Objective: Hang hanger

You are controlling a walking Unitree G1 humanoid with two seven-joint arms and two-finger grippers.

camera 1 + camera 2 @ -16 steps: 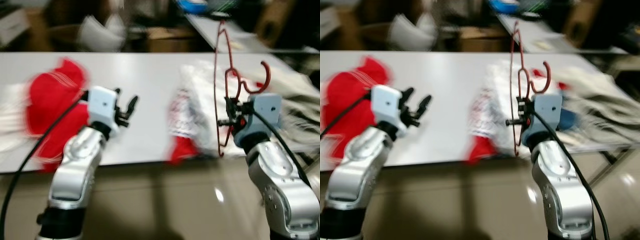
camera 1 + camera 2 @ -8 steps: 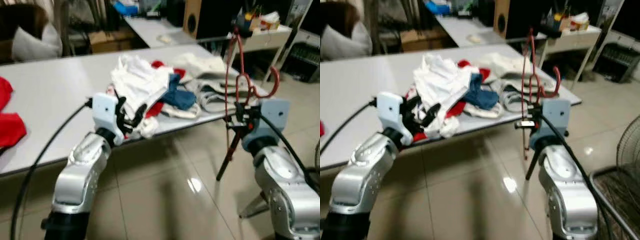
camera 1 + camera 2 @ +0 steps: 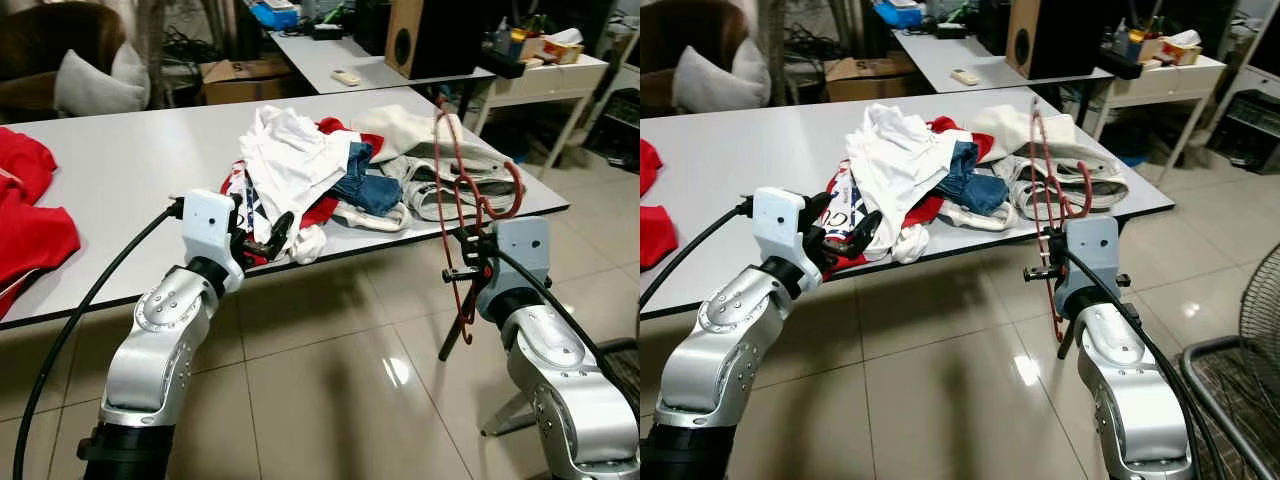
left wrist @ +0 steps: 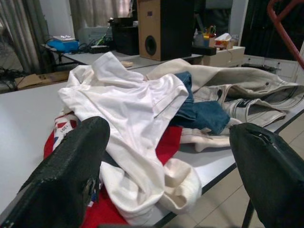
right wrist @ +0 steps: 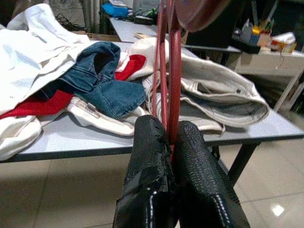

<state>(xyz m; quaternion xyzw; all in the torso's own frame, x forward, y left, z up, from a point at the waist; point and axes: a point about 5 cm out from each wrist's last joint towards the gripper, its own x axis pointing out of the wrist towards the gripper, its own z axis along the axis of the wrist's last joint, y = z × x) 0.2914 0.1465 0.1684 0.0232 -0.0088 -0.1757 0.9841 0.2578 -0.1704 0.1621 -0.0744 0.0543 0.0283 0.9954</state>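
Where the right hand (image 5: 170,137) pinches, the red hanger (image 3: 468,200) hides.

I log a long white table (image 3: 130,160) over glossy beige floor tiles (image 3: 320,400). Behind the table: a second white desk (image 3: 350,65), a wooden speaker (image 3: 418,38), a cardboard box (image 3: 245,72), and a brown armchair (image 3: 40,40) with a pale cushion (image 3: 95,85).
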